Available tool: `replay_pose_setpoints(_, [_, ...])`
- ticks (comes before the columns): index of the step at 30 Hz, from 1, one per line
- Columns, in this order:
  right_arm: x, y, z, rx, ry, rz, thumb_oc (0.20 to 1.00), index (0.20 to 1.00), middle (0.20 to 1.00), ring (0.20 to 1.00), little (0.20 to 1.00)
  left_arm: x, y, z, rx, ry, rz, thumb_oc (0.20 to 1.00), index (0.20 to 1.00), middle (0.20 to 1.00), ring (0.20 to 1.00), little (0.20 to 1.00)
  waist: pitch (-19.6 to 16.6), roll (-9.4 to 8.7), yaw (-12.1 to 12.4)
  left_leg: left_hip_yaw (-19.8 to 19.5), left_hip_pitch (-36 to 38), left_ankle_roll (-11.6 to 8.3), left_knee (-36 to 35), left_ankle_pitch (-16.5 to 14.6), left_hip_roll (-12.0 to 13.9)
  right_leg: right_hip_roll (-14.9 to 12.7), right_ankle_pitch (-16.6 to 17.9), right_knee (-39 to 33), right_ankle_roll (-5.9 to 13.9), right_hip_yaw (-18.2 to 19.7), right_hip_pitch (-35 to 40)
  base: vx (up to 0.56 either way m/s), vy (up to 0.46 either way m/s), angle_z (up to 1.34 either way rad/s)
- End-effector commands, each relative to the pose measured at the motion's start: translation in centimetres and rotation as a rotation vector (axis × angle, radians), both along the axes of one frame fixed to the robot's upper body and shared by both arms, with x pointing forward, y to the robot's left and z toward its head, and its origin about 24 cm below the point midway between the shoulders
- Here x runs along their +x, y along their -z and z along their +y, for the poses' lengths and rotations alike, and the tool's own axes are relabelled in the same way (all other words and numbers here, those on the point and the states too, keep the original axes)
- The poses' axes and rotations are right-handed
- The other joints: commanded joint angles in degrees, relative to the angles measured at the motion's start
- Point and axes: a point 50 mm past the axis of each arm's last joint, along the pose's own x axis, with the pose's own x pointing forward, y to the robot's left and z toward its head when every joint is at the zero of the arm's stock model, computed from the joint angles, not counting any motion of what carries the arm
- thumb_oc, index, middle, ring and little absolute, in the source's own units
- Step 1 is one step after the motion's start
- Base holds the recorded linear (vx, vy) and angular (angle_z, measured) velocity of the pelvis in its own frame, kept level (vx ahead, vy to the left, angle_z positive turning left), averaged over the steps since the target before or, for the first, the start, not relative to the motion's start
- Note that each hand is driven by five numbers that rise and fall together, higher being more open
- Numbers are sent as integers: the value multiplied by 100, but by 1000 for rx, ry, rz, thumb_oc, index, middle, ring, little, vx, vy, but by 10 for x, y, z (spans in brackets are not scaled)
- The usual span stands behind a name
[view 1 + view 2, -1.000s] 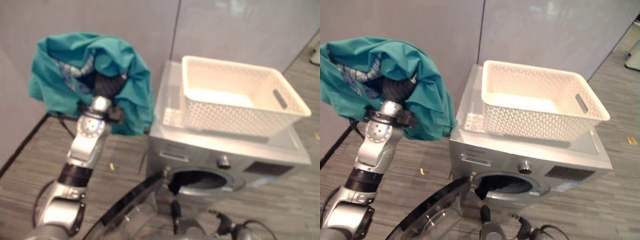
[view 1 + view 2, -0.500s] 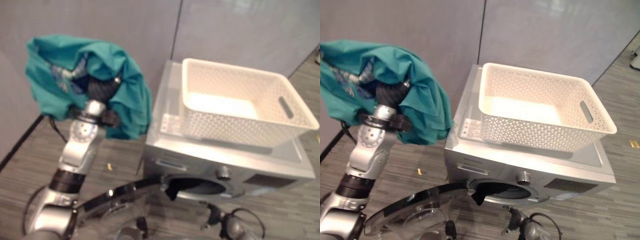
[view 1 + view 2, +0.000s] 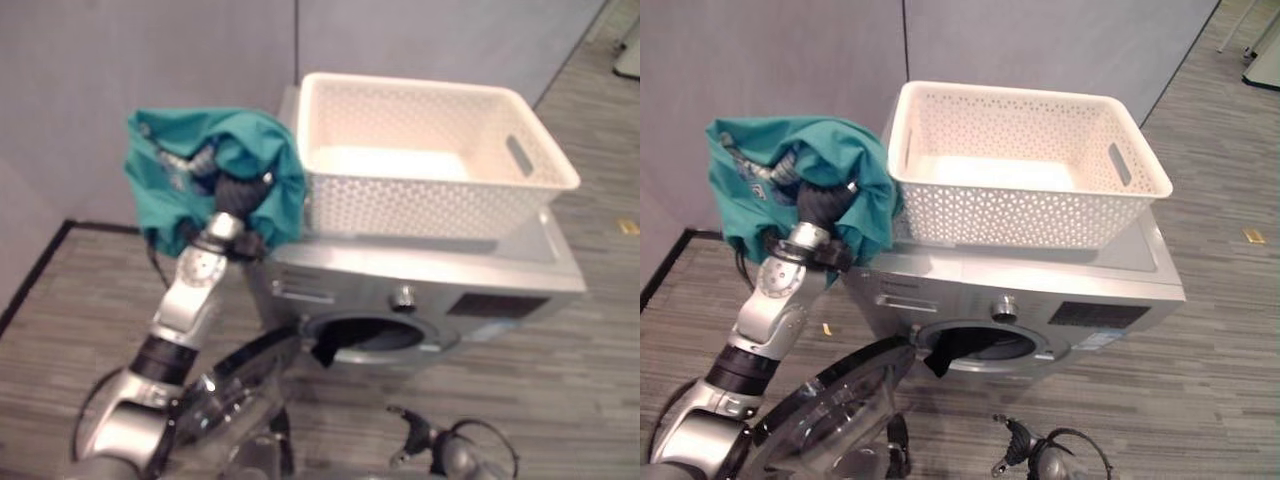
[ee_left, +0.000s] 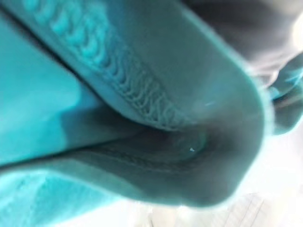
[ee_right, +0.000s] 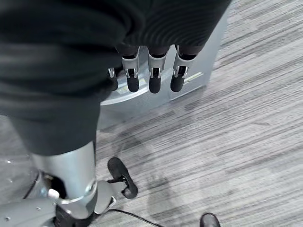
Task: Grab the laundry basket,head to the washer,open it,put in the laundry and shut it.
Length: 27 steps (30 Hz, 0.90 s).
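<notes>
Your left hand sits high beside the washer, buried in the teal garment; you cannot tell how its fingers lie. The cloth is soft, light and droopy, so gather the bunched middle. The basket rests empty on top. Your right hand hangs relaxed, fingers straight, holding nothing.

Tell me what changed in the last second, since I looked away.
The left hand, draped in the teal garment, has dropped lower and nearer the washer; the camera shifted too. The basket stays on top, and the door stays open.
</notes>
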Motion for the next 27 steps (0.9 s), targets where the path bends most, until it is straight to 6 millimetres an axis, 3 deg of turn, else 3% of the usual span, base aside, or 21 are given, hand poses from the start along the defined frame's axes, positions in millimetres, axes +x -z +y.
replay_pose_setpoints(1, [6, -4, -13, -26, 30, -37, 1000, 1000, 1000, 1000, 1000, -3, -49, -2, -36, 29, -200, 200, 200, 200, 200, 200, -257, 178, 183, -379, -403, -323, 27, 113, 193, 320, 286, 696, -59, -62, 497, -56, -55, -2])
replay_pose_setpoints(3, [6, 2, -8, -33, 31, -15, 1000, 1000, 1000, 1000, 1000, -7, -37, -3, -49, 46, -163, 200, 200, 200, 200, 200, -191, 168, 344, -437, -577, -402, 130, 281, 308, 473, -42, 611, -198, -137, 554, -103, -91, 3])
replay_pose_setpoints(5, [5, 5, -6, -36, 26, -4, 1000, 1000, 1000, 1000, 1000, -9, -32, -4, -49, 61, -149, 200, 200, 200, 200, 200, -172, 180, 381, -458, -615, -421, 156, 328, 340, 514, -127, 594, -236, -155, 568, -80, -59, 18])
replay_pose_setpoints(9, [4, 13, 6, -49, -4, 27, 1000, 1000, 1000, 1000, 1000, -29, -5, -12, -55, 158, -65, 200, 200, 200, 200, 200, -39, 233, 627, -613, -769, -506, 180, 555, 402, 727, -549, 548, -454, -168, 596, -100, -56, 17])
replay_pose_setpoints(15, [8, 19, 23, -98, -137, 45, 1000, 1000, 1000, 1000, 1000, -51, 21, -13, -5, 235, 26, 200, 200, 200, 200, 200, 109, 292, 906, -789, -812, -544, 167, 764, 409, 938, -827, 636, -656, -194, 637, -81, -50, 24])
replay_pose_setpoints(20, [0, 28, 37, -135, -255, 103, 1000, 1000, 1000, 1000, 1000, -71, 36, 13, 61, 160, 69, 200, 200, 200, 200, 200, 236, 359, 1255, -1028, -754, -587, 70, 1018, 390, 1132, -1093, 862, -836, -343, 673, -86, -66, 20])
replay_pose_setpoints(27, [-13, 36, 38, -155, -285, 178, 1000, 1000, 1000, 1000, 1000, -94, 19, 63, 200, -94, -28, 200, 200, 200, 200, 200, 228, 470, 1628, -1270, -579, -653, 44, 1238, 294, 1197, -1246, 1067, -912, -583, 779, -45, -37, 22])
